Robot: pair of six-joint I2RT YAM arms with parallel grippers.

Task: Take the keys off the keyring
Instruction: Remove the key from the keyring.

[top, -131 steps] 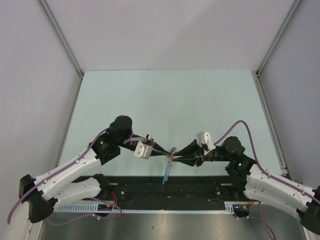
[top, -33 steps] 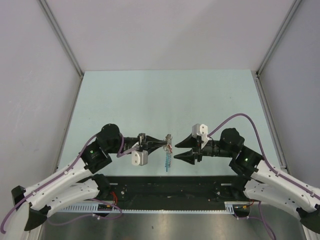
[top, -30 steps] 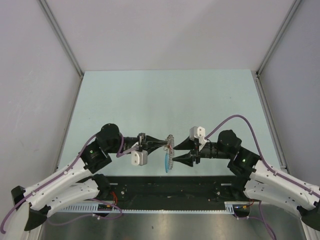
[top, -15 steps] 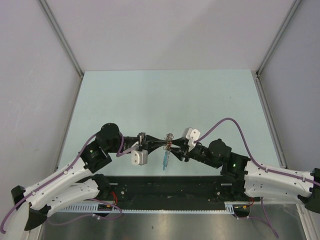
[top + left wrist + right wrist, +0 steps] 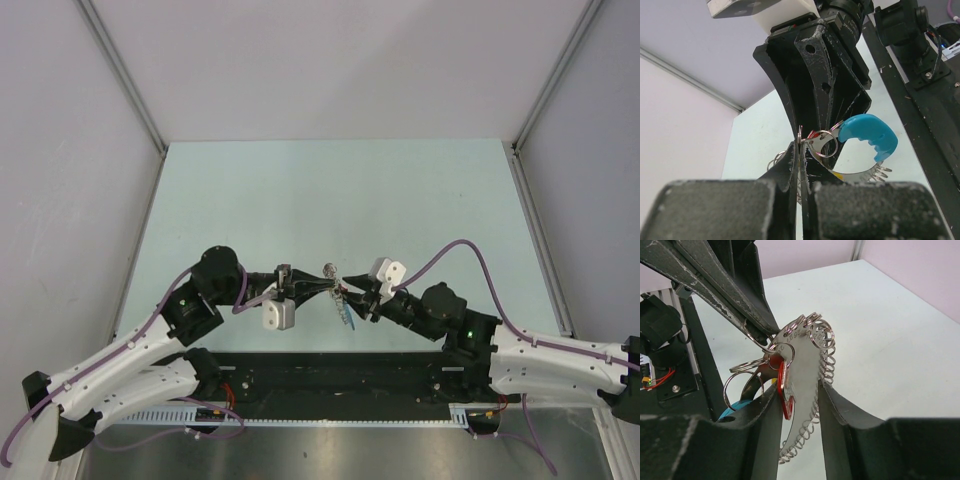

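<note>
Right wrist view: right gripper (image 5: 797, 390) fingers stand partly apart, bracketing the red key (image 5: 785, 387), which hangs lengthwise along them and seems to brush one finger. Just beyond, the coiled keyring (image 5: 824, 365) dangles in mid-air from the left gripper (image 5: 757, 332), pinched tight on one ring. No legible writing.

keyring (image 5: 336, 287) between left gripper (image 5: 322, 290) and right gripper (image 5: 352, 294), key (image 5: 785, 388) within right gripper's jaws
</note>
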